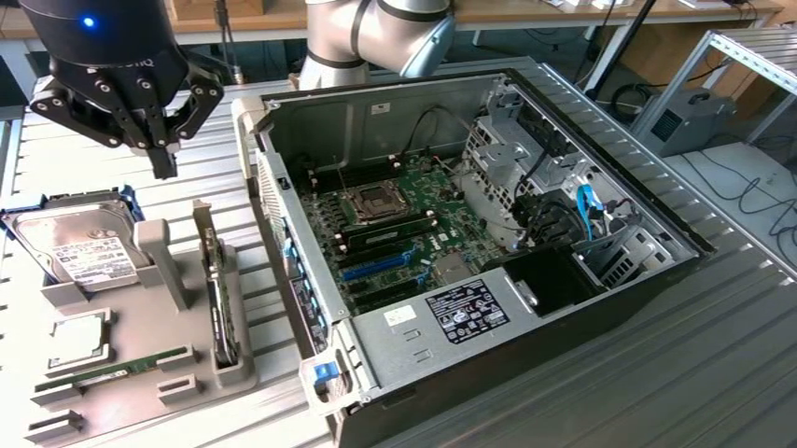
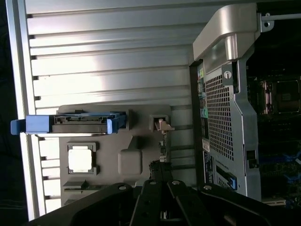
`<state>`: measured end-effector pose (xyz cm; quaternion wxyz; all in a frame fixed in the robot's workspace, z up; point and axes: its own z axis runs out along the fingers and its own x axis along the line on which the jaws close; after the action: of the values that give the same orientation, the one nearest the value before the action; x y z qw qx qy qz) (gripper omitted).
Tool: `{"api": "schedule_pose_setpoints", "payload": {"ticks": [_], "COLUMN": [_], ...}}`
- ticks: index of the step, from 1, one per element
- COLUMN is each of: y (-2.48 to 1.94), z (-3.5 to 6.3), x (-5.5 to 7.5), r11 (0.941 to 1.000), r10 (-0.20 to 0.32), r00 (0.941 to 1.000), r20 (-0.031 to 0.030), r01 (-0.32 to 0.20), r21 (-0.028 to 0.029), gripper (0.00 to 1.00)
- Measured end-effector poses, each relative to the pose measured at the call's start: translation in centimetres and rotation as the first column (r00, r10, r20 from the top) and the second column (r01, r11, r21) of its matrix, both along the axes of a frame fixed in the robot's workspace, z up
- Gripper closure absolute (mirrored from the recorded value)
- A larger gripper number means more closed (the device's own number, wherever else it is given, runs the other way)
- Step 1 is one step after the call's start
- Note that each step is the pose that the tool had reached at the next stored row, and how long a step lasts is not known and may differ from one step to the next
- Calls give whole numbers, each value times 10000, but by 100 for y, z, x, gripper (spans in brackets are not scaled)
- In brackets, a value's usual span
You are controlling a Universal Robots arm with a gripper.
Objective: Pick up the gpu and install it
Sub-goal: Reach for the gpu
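Dull black gpu, matt grey plastic holder

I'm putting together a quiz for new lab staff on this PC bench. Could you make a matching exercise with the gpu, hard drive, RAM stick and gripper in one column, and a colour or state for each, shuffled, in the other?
Column one
1. gpu
2. hard drive
3. RAM stick
4. gripper

Column two
A. silver, in a blue frame
B. shut, holding nothing
C. black, standing on edge in the grey holder
D. green and narrow

Pairs: 1-C, 2-A, 3-D, 4-B
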<state>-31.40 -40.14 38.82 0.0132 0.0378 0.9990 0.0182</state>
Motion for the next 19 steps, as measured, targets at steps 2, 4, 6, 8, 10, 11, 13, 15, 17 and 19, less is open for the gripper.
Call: {"api": "schedule_pose_setpoints", "payload": {"ticks": [2,4,6,8,10,11,13,15,17,19], "y": [-28,-48,-64,-81,-93,-98,-105,-107,-108,-108], "z": [0,-1,-1,-1,-2,-2,-4,-4,-6,-7], "x": [0,0,0,0,1,2,11,28,52,70], "r11": [10000,10000,10000,10000,10000,10000,10000,10000,10000,10000], "r10": [-1,0,-1,-1,-1,-1,0,0,0,0], "r00": [10000,10000,10000,10000,10000,10000,10000,10000,10000,10000], "r20": [0,1,1,1,1,1,1,1,0,1], "r01": [1,0,1,1,1,1,0,0,0,0], "r21": [-25,-36,-47,-57,-59,-60,-61,-61,-62,-61], "gripper": [89,89,89,89,89,89,89,89,89,89]}}
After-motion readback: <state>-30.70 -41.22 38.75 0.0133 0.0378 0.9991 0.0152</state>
